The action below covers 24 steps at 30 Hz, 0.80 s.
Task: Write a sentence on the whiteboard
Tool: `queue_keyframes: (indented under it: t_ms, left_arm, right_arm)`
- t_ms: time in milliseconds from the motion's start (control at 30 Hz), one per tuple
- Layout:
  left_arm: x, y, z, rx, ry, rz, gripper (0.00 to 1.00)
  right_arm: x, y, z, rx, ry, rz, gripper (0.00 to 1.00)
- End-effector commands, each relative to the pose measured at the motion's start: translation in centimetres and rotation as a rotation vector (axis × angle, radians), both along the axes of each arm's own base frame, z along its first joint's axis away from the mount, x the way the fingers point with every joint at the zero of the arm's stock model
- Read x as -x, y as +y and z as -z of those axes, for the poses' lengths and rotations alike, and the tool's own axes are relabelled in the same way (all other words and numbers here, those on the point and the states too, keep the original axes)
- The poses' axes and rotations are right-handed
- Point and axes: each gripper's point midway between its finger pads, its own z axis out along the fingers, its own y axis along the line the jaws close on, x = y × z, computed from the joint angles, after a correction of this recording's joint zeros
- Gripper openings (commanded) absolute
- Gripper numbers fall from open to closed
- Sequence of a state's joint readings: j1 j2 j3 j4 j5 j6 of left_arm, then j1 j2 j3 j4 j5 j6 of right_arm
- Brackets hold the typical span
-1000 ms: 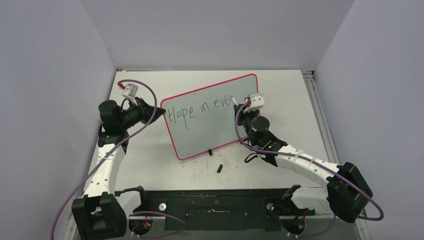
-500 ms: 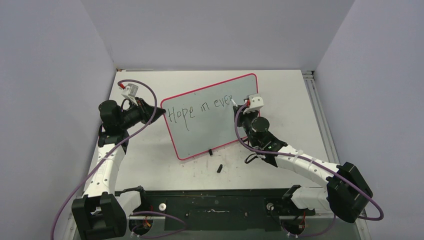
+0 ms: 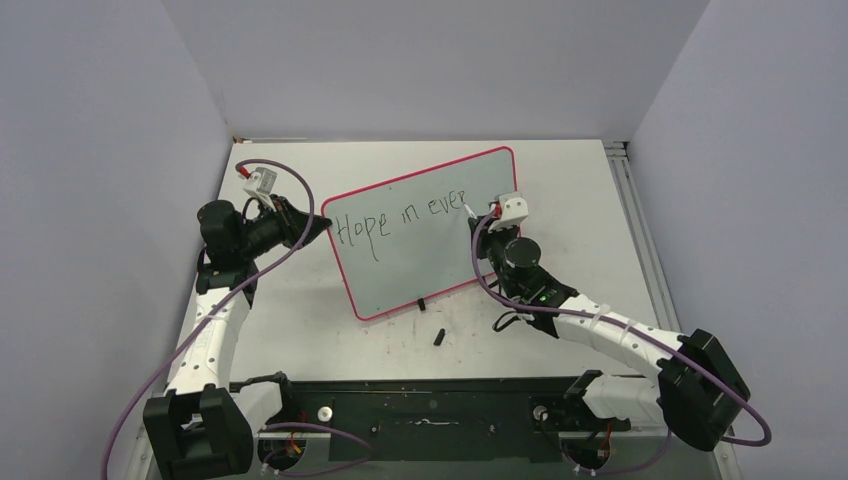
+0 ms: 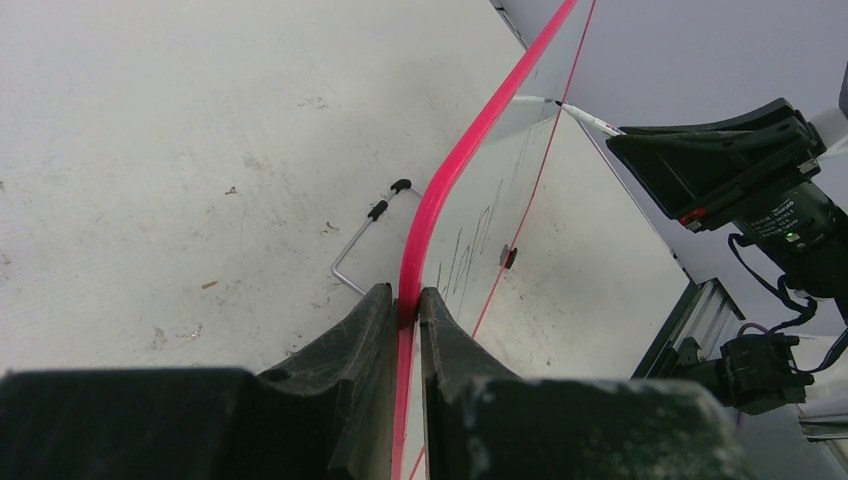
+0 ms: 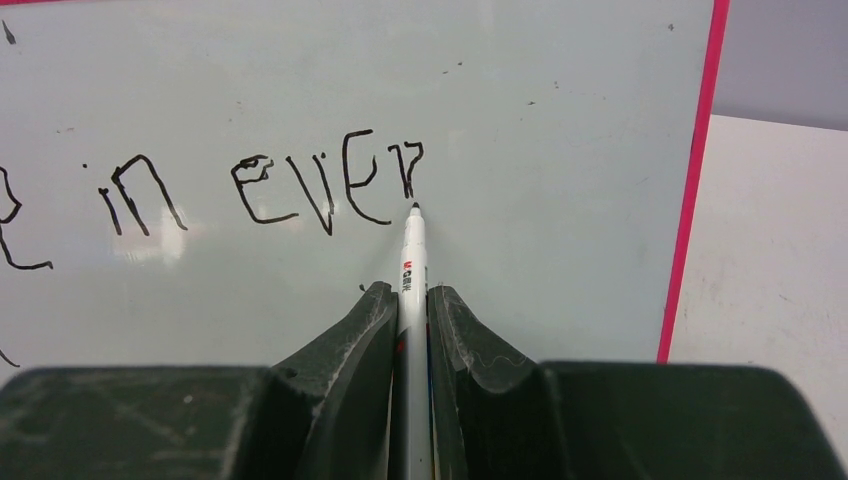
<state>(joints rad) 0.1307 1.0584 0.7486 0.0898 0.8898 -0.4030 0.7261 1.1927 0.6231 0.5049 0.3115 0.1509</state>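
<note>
Ok so the right gripper (image 5: 408,295) has both fingers squeezed onto a white pen (image 5: 411,250). The pen sticks straight out ahead of the fingertips, black nib forward. The whiteboard (image 5: 560,120) fills nearly everything in front of that gripper, propped up on the table (image 3: 570,180).

The sentence (image 5: 300,190) reads "Hope in ever" in thin black marker and runs off to the gripper's left. The right wrist cam only catches "in ever" plus the tail of the letter before it. The nib sits just under the foot of the "r", the letter closest to the fingertips. In the left wrist cam the nib meets its own reflection in the glossy surface. So it looks like it's touching, though I wouldn't swear to it. The board's red-pink edge runs up and down off to the right of this gripper, with table beyond it.

The left gripper (image 4: 405,295) is pinching the board's rim. One finger is on the written face and one on the back, and the red edge runs away between them. Just left of its fingertips, behind the board, a thin wire stand (image 4: 365,240) with black tips rests on the table. The right gripper and pen are far ahead and to its right, across the board.

From the top cam, a small black piece (image 3: 439,336) lies on the table near the board's lower edge, back toward the base from the right gripper.
</note>
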Motion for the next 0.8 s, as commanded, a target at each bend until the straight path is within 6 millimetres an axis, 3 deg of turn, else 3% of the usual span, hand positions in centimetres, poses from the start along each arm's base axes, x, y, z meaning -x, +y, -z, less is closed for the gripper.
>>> queue_keyframes:
  t_ms: [0, 267, 767]
  left_arm:
    - [0.3, -0.5, -0.8, -0.006, -0.012, 0.024, 0.03]
    - [0.3, -0.5, -0.8, -0.007, -0.014, 0.027, 0.03]
    - [0.3, -0.5, -0.8, -0.008, -0.013, 0.025, 0.03]
  right_arm:
    - [0.6, -0.8, -2.3, -0.059, -0.047, 0.012, 0.05]
    - [0.2, -0.9, -4.0, -0.081, -0.094, 0.027, 0.05]
    - [-1.2, -0.2, -4.4, -0.063, -0.119, 0.032, 0.05]
